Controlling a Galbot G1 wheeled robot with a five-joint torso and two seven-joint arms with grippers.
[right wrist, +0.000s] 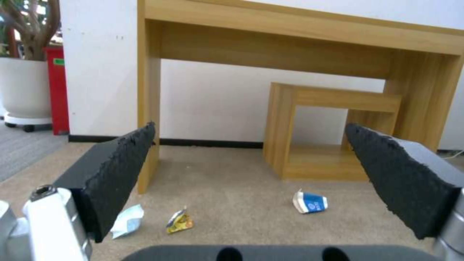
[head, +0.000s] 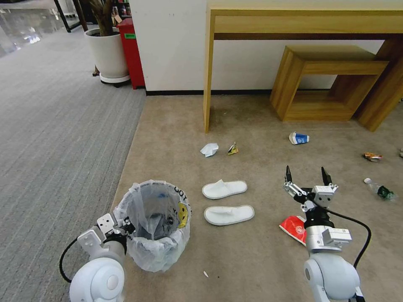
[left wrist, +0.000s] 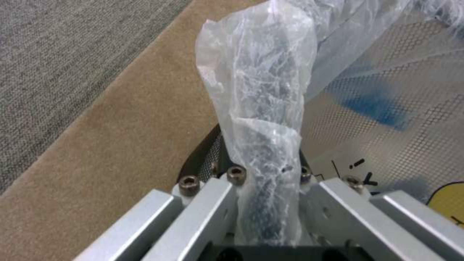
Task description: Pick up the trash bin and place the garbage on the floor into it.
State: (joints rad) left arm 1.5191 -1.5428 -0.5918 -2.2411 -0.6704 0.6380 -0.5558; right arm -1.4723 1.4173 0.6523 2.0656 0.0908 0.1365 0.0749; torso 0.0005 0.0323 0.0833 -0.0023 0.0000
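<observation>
The left gripper (head: 124, 228) is clamped on the bag-lined rim of the trash bin (head: 156, 226), which is held up off the beige floor (head: 252, 260). The right gripper (head: 307, 175) hovers wide open, holding nothing; a red snack bag (head: 294, 228) lies just behind it, two white slippers (head: 226, 201) to its left, and a paper cup (head: 298, 138) beyond.

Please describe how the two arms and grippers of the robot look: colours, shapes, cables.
Both arms are glossy pale grey-white with rounded joints and a black cable looping beside each. The right gripper has two slim black pointed fingers with rough foam-like pads, on a silver linkage and a black wrist section. The left gripper has boxy silver metal brackets with hex bolts.
</observation>
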